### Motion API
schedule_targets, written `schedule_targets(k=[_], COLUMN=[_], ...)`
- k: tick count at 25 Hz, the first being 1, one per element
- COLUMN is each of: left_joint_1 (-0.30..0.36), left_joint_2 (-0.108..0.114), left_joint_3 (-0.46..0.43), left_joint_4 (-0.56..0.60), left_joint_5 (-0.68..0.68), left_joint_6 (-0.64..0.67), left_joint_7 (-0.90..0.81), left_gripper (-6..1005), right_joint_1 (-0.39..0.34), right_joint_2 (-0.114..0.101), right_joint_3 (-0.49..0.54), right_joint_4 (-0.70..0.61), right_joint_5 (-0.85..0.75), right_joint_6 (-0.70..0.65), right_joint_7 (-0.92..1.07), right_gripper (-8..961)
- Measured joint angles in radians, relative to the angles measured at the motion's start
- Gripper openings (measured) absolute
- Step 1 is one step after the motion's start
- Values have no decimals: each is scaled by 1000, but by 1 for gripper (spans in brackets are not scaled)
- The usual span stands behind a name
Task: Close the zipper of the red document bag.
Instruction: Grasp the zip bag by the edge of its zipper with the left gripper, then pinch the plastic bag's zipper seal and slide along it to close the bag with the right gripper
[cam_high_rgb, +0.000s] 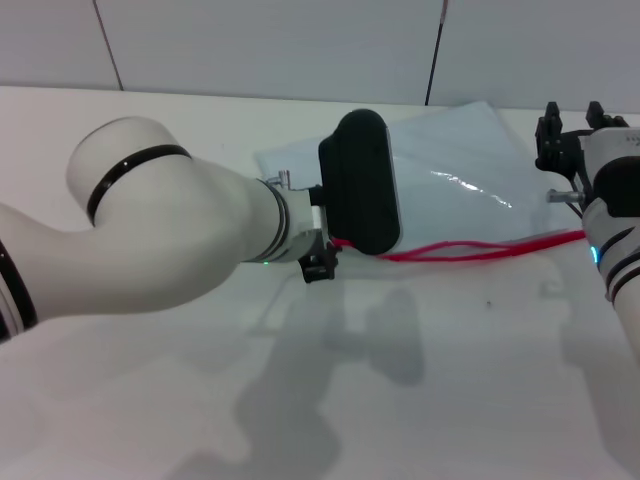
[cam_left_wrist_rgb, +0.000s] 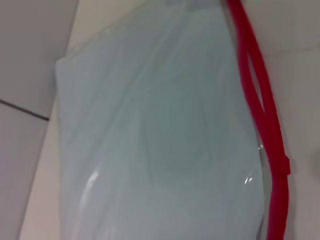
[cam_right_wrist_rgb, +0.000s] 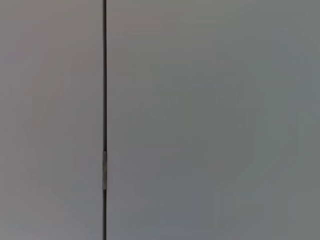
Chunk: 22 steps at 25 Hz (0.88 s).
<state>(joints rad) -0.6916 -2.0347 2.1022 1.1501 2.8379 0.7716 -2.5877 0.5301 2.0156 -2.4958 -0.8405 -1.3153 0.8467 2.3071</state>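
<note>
While the red document bag (cam_high_rgb: 450, 170) lies flat on the white table (cam_high_rgb: 400, 400), toward the far side and right of centre, I see its zipper (cam_high_rgb: 470, 248) running along the near edge as a thin red line. Part of that line splits into two strands with a gap between them, so I read the zipper as unclosed there; the left wrist view shows the same split strip (cam_left_wrist_rgb: 260, 105) beside the pale translucent sheet (cam_left_wrist_rgb: 160, 140), with a small red lump on it that may be the slider, though I cannot be sure.

My left gripper (cam_high_rgb: 318, 262) sits at the left end of the zipper, low over the table, under the black wrist housing that covers the bag's left part. Its fingers are parted, but I cannot tell whether they are moving, or whether they hold anything.

My right gripper (cam_high_rgb: 570, 125) hangs above the bag's right end, fingers pointing away and parted. Its wrist camera faces only a grey wall panel (cam_right_wrist_rgb: 200, 120) with one dark seam.
</note>
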Motion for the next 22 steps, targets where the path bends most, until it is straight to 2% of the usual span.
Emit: schedule_targets(k=[5,9,11,14,17,18,20,22], left_joint_1=[1,29,50,96,153,175,213,234], left_joint_2=[3,5,5,6,7,8,7,7], left_joint_3=[-10,-35,-58,-98,-133,-143,-160,-169], left_joint_4=[10,58,96,164,236,258,296,322], left_joint_5=[33,34,34,35,35,35,35,35], left_joint_6=[-3,-12,-17,-35,-66,-82,-111,-124], left_joint_7=[-48,-55,-52,-43,-13,2,24,32], left_gripper=[192,153,133,104,78,69,59,56], right_joint_1=[-6,-22,-40,-83,-135,-152,-182,-208], right_joint_2=[0,-7,-19,-61,-129,-144,-169,-178], right_joint_3=[0,23,45,63,88,107,158,227], right_joint_4=[-24,-93,-148,-256,-392,-427,-488,-532], right_joint_5=[-1,-1,-2,-11,-59,-84,-150,-218], right_joint_6=[9,21,16,-8,-76,-116,-242,-397], right_joint_7=[-10,-53,-85,-109,-87,-82,-74,-74], right_gripper=[451,450,450,450,449,449,449,448])
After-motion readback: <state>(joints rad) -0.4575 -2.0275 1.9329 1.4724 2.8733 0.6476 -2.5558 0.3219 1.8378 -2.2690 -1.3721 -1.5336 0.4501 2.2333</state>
